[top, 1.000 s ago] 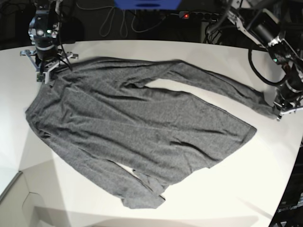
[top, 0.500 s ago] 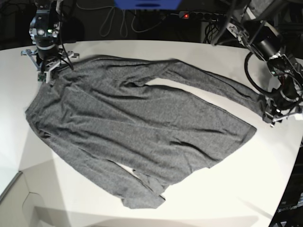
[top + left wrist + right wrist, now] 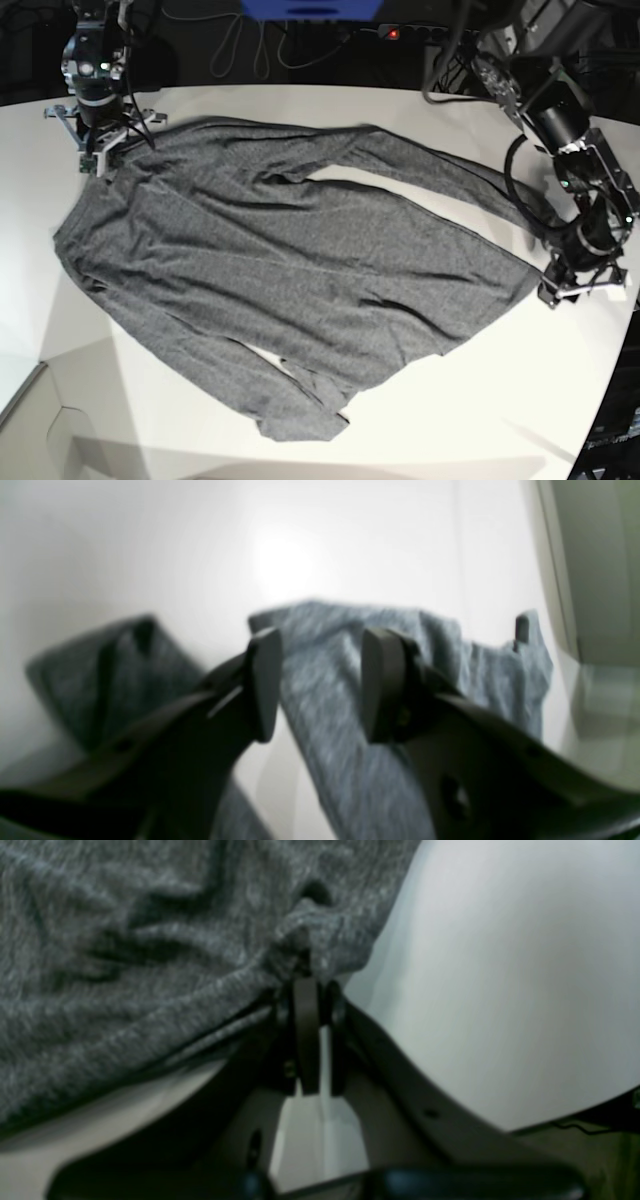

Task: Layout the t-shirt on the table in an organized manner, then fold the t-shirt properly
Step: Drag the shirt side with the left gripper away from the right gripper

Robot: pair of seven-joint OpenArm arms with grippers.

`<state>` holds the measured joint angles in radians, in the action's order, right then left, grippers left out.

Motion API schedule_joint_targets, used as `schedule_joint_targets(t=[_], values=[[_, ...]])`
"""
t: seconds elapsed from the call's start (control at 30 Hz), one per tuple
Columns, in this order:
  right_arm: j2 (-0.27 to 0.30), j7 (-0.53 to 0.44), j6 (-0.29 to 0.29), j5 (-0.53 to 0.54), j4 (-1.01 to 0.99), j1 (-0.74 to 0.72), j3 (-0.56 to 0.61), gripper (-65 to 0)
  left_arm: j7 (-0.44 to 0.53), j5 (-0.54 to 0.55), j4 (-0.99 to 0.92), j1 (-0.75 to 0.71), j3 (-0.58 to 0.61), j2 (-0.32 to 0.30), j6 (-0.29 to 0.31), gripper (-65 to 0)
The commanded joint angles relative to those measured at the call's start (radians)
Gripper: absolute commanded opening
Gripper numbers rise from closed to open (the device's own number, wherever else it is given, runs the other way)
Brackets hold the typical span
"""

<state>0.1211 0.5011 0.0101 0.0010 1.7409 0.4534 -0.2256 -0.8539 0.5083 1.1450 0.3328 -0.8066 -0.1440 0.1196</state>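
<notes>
The dark-grey t-shirt [image 3: 300,260] lies spread across the white table [image 3: 470,410], with one long sleeve reaching right and the other folded at the front. In the base view my left gripper [image 3: 565,280] sits at the right edge beside the shirt's hem corner. Its wrist view shows it open [image 3: 320,685], the fingers [image 3: 262,685] apart over grey fabric [image 3: 400,645] and gripping nothing. My right gripper [image 3: 100,152] is at the shirt's far-left corner. It is shut [image 3: 306,985] on a pinched fold of the t-shirt [image 3: 150,965].
Cables and a power strip with a red light [image 3: 395,33] run behind the table. The table's curved edge [image 3: 612,370] drops off close to the left gripper. A pale panel [image 3: 40,420] sits at the front left corner.
My left gripper opened and let go of the right sleeve's cuff, then moved toward the front along the table's right edge. The right gripper kept its hold and place.
</notes>
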Motion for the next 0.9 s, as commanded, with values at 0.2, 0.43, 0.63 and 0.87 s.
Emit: schedule_joint_targets(t=[0.2,0.43,0.63,0.87], values=[[0.01,-0.02,-0.003,0.0,0.015,-0.002,-0.002,-65.0,0.063,0.008,0.01,-0.001,0.034,-0.012,0.004,-38.9],[0.01,-0.02,-0.003,0.0,0.015,-0.002,-0.002,-65.0,0.111,0.006,-0.142,0.045,0.036,-0.013,0.004,-38.9],[0.01,-0.02,-0.003,0.0,0.015,-0.003,-0.002,-65.0,0.196,0.008,-0.211,0.061,0.154,-0.041,0.002,-39.1],[0.01,-0.02,-0.003,0.0,0.015,-0.002,-0.007,-65.0,0.221,0.008,-0.219,0.053,0.168,-0.073,0.002,-39.4]])
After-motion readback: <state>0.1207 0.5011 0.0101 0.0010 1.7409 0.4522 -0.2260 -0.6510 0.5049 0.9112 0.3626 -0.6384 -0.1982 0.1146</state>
